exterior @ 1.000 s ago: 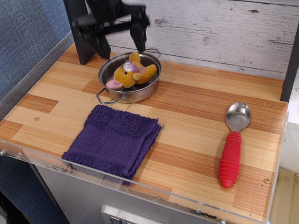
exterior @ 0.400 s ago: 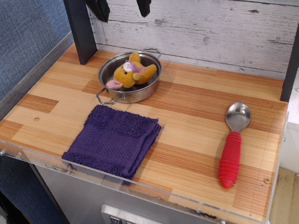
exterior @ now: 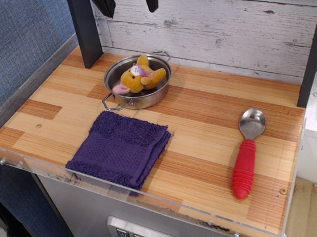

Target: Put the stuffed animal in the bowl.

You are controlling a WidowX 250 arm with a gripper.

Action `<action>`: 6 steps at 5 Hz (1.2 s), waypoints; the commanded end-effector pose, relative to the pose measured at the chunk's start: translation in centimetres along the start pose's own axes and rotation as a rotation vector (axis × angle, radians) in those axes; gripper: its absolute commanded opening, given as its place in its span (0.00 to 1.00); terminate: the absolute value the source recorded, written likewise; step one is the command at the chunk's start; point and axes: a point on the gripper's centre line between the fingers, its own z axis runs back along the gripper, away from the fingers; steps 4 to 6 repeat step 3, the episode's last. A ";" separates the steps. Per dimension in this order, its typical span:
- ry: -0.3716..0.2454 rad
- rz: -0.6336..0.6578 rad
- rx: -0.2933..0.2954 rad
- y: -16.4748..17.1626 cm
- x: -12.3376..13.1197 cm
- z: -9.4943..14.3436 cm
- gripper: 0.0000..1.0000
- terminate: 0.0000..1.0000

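Note:
The stuffed animal [exterior: 138,77], yellow-orange with pink ears and a lilac face patch, lies inside the bowl [exterior: 123,100], a shallow shiny steel pan with two wire loop handles, at the back left of the wooden table. My gripper [exterior: 128,6] is at the top edge of the view, high above the bowl and clear of it. Only its two black fingertips show. They stand wide apart with nothing between them.
A folded purple cloth [exterior: 120,148] lies in front of the bowl near the table's front edge. A metal spoon with a red handle [exterior: 247,154] lies at the right. A black post [exterior: 84,29] stands at the back left, a plank wall behind.
My gripper has risen from just above the bowl to the top of the view, open and empty. The stuffed animal stays in the bowl.

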 end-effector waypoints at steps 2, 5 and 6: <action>-0.069 -0.006 -0.011 -0.2 0.4 2.4 1.00 0.00; -0.069 -0.006 -0.011 -0.2 0.4 2.4 1.00 1.00; -0.069 -0.006 -0.011 -0.2 0.4 2.4 1.00 1.00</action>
